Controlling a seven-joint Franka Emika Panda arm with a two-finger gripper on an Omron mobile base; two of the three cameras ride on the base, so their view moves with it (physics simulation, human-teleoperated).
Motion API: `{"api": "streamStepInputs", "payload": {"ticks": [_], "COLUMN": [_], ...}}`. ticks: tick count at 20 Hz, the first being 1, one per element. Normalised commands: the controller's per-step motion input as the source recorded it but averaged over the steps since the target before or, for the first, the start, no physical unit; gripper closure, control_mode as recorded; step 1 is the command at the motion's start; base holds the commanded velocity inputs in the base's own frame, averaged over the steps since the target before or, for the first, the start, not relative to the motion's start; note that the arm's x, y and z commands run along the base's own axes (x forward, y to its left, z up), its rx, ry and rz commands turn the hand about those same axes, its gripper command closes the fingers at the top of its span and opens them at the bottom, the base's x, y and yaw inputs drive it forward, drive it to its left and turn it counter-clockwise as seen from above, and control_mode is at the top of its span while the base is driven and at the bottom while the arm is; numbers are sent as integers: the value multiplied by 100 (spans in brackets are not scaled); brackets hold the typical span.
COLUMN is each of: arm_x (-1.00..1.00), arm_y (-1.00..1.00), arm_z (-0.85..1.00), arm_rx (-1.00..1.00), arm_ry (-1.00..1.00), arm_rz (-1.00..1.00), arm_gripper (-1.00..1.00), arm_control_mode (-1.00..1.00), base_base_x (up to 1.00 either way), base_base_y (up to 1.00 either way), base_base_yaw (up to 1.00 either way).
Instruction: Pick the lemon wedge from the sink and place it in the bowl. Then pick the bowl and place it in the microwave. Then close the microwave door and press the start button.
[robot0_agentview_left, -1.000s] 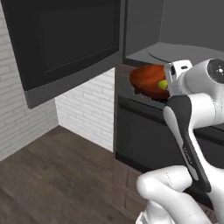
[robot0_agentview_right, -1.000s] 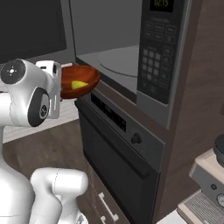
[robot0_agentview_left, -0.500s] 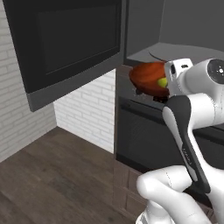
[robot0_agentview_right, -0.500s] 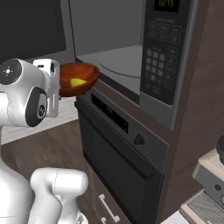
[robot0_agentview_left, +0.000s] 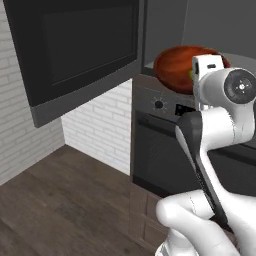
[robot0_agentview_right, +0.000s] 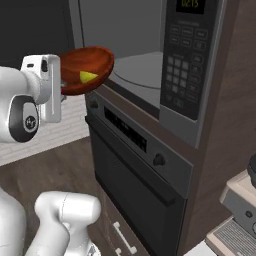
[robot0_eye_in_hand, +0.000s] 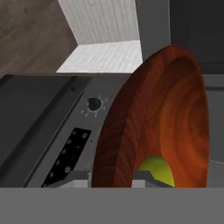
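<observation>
My gripper (robot0_eye_in_hand: 111, 181) is shut on the near rim of the reddish-brown bowl (robot0_eye_in_hand: 162, 127), one finger on each side of it. The yellow lemon wedge (robot0_eye_in_hand: 157, 173) lies inside the bowl. In the right base view the bowl (robot0_agentview_right: 85, 67) with the lemon wedge (robot0_agentview_right: 88, 76) hangs tilted toward me in front of the open microwave (robot0_agentview_right: 135, 35), just left of its turntable plate (robot0_agentview_right: 142, 65). The microwave door (robot0_agentview_left: 75, 50) stands swung open to the left of the bowl (robot0_agentview_left: 182, 67). The sink is out of view.
The oven (robot0_agentview_right: 140, 165) with its knob (robot0_agentview_right: 159, 160) sits directly under the bowl and the microwave. The microwave keypad (robot0_agentview_right: 185, 60) is to the right of the cavity. A coffee machine (robot0_agentview_right: 240, 210) stands at the lower right. A white brick wall (robot0_agentview_left: 95, 125) lies beyond the door.
The bowl, still held with the lemon wedge in it, has risen a little and come closer to the microwave opening.
</observation>
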Motion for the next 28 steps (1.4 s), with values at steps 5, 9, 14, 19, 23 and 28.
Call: {"api": "streamStepInputs", "payload": {"ticks": [5,9,14,19,23,28], "arm_x": [39,62,69,65,51,32], "arm_y": [-61,-57,-52,-50,-45,-27], "arm_z": [52,16,0,-2,-9,-19], "arm_rx": [-1,0,0,0,0,0], "arm_ry": [0,0,0,0,0,4], "arm_rz": [-14,-7,0,0,-2,-8], "arm_gripper": [100,100,100,100,100,100], "arm_control_mode": [-100,-100,-100,-100,-100,-100], "base_base_x": [0,0,0,0,0,0], "base_base_y": [0,0,0,0,0,0], "base_base_yaw": [0,0,0,0,0,0]}}
